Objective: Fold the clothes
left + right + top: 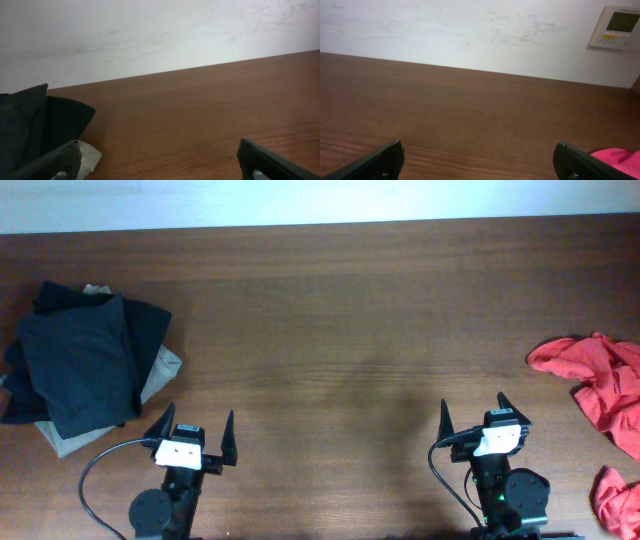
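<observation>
A folded stack of dark clothes [82, 360] lies at the table's left, on top of a beige garment [160, 375]. It also shows in the left wrist view [35, 125], with the beige corner [89, 156] beside the left finger. Crumpled red clothes [600, 380] lie at the right edge, with another red piece [615, 500] at the front right; a pink-red edge shows in the right wrist view [617, 159]. My left gripper [196, 432] is open and empty near the front edge, just right of the stack. My right gripper [474, 412] is open and empty at the front right.
The brown wooden table [340, 320] runs to a white wall at the back. A wall control panel [618, 26] shows in the right wrist view. Black cables [95, 470] loop beside each arm base.
</observation>
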Motion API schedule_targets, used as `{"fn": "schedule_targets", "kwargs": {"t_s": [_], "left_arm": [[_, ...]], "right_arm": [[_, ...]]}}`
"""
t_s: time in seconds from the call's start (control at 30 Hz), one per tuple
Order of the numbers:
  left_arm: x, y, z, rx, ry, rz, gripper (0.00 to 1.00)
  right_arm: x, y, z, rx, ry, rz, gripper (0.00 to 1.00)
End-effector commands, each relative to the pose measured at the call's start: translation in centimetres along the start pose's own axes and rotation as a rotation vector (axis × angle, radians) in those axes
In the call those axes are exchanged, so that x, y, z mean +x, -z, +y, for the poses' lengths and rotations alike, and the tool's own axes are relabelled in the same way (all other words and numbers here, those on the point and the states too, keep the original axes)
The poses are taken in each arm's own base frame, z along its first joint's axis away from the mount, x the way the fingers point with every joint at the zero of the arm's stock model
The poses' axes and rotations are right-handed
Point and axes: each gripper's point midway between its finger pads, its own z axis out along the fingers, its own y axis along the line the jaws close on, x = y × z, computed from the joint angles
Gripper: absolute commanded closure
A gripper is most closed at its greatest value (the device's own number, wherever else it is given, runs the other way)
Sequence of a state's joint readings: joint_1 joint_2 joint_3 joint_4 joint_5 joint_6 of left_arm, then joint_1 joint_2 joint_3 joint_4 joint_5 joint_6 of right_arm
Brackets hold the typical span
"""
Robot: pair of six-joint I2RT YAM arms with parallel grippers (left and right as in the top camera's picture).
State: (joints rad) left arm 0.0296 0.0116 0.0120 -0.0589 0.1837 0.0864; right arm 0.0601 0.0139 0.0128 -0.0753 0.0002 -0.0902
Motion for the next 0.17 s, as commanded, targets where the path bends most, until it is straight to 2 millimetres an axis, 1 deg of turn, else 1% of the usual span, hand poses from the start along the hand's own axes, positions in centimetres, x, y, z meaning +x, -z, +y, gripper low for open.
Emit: {"fn": "schedule_targets", "kwargs": {"t_s": [0.0,0.13], "left_arm": [[0.05,0.03,-0.18,0.013,-0.016,-0.002,0.01],[0.04,0.03,-0.18,0.013,-0.016,-0.002,0.01]], "right_arm": [[0.28,-0.01,0.01,0.003,0.008,0.004,0.01],[0.28,-0.01,0.01,0.003,0.008,0.004,0.01]]}}
